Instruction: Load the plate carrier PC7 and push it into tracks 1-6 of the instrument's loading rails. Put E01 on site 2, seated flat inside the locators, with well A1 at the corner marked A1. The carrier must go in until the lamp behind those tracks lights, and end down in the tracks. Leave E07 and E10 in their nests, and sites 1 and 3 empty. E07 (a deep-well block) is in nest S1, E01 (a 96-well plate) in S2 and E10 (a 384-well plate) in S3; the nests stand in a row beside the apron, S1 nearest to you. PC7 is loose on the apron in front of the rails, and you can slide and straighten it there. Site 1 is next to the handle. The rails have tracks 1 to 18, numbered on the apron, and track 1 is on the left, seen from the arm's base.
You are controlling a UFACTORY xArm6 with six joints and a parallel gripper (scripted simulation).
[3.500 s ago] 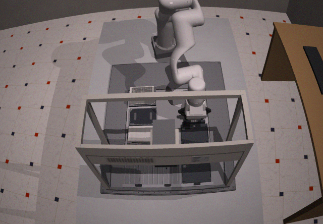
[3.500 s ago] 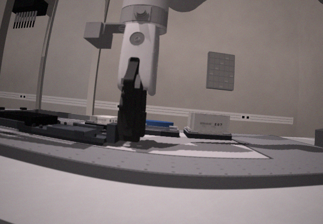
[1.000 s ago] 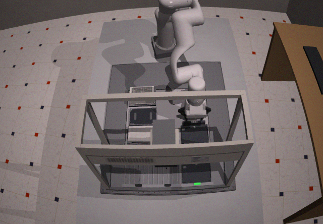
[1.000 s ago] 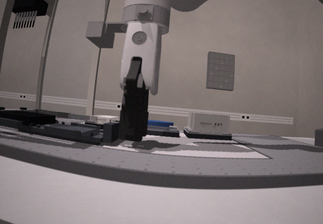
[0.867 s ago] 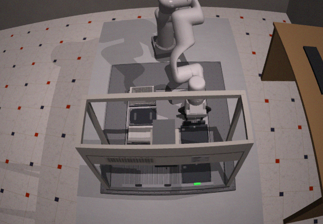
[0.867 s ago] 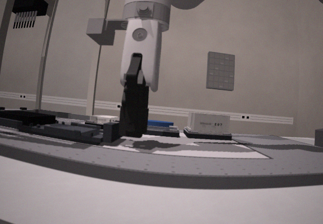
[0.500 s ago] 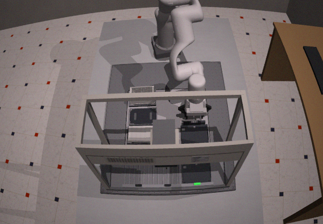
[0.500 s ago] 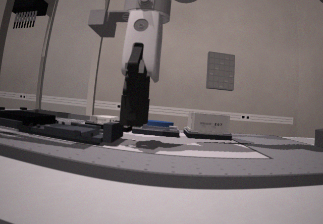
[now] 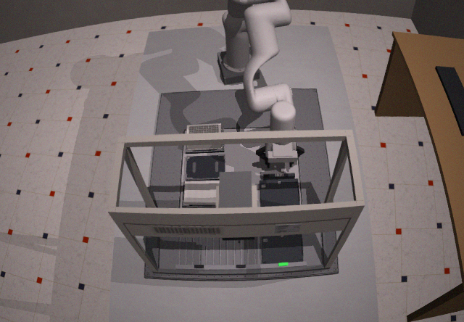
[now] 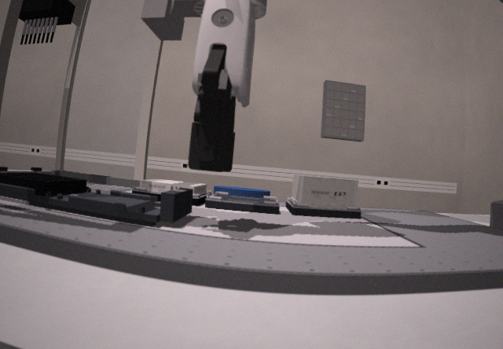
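Note:
The dark plate carrier PC7 [image 9: 279,199] [image 10: 101,203] lies in the rails on the right of the overhead view. A green lamp [image 9: 283,263] is lit behind its far end. No plate shows on the carrier. My gripper [image 9: 279,169] [image 10: 211,162] is open and empty, and hangs well above the carrier's handle block [image 9: 278,176] [image 10: 175,205]. The white block E07 [image 9: 204,128] [image 10: 324,192] stands in its nest. A blue plate, E01 [image 10: 241,192], lies in the middle nest, which looks dark from above [image 9: 204,167]. The pale plate E10 [image 9: 200,195] [image 10: 160,184] lies in the third nest.
The instrument's beige frame [image 9: 235,138] spans the deck, and its top bars cross over the nests and the gripper. A black pipetting head [image 10: 44,12] hangs at the upper left. A grey panel [image 9: 235,189] lies between the nests and the carrier. A brown desk [image 9: 419,71] stands off to the right.

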